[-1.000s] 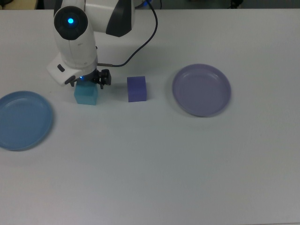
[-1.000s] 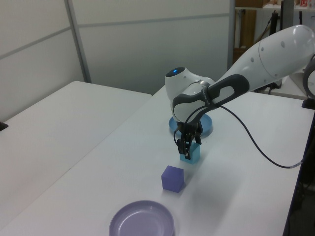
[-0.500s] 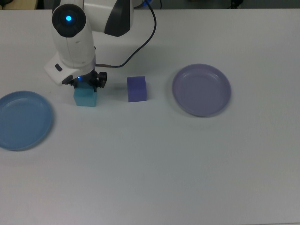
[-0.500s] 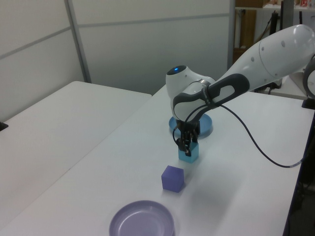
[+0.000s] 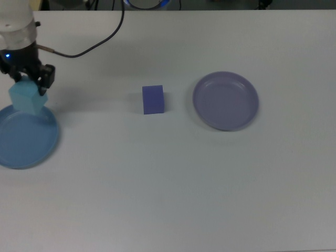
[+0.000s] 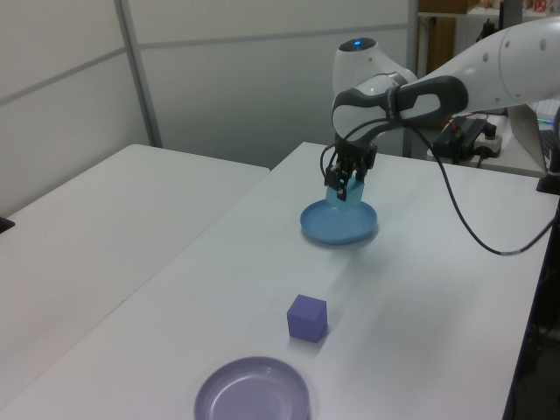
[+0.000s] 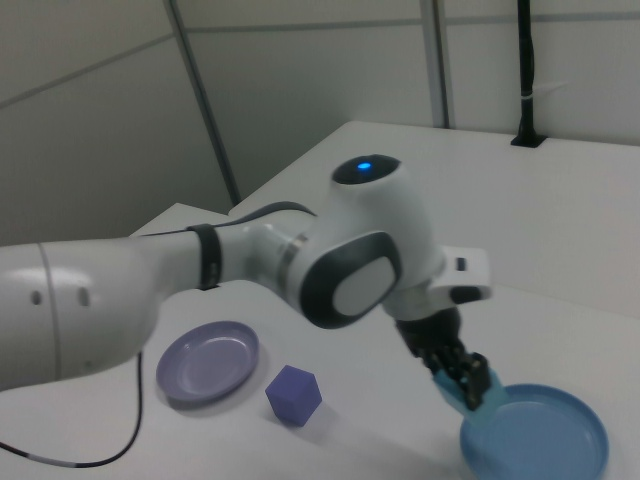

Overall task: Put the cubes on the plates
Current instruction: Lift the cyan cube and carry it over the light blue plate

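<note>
Top view: the hand (image 5: 25, 84), gripping the turquoise cube (image 5: 27, 98), has lifted it off the white table (image 5: 173, 178) and carried it over the sky-blue plate's (image 5: 26, 139) rim, ready to lower, while the indigo cube (image 5: 153, 100) waits beside the lavender plate (image 5: 226, 101)

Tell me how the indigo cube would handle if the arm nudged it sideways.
The indigo cube rests flat on the table, so it would probably slide, not roll. Its squat, equal-sided shape likely resists tipping. Its matte faces suggest decent grip for the tool.
</note>
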